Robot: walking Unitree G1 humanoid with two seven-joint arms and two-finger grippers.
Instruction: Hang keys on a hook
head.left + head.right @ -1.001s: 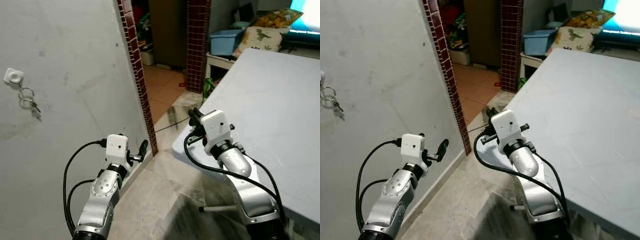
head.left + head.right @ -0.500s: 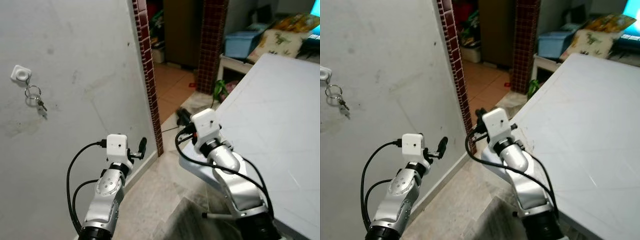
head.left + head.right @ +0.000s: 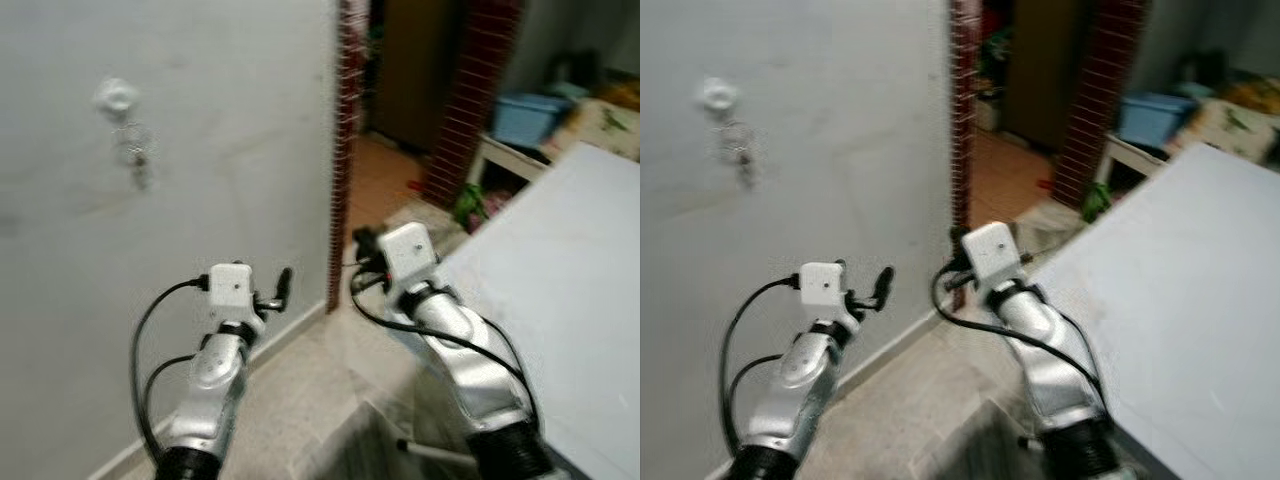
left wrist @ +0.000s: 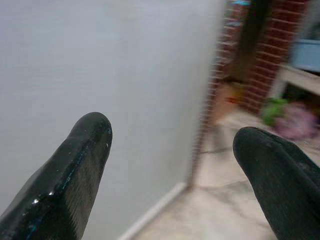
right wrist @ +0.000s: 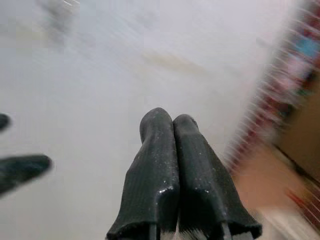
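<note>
The keys (image 3: 133,158) hang on the hook (image 3: 115,96), high on the grey wall (image 3: 210,130), so the hanging itself looks done; the head views are blurred, but a small bunch dangling just under the white hook can be made out. Neither gripper holds anything. The left gripper (image 3: 279,290) is raised in front of the wall's lower part, well below the keys and apart from them, its fingers (image 4: 70,170) spread wide with only wall and floor between them. The right gripper (image 3: 360,243) sits near the brick edge (image 3: 345,150) of the wall beside the table (image 3: 560,270), its fingers (image 5: 157,165) pressed together on nothing. As I judge it, I am still turning left to face the wall.
</note>
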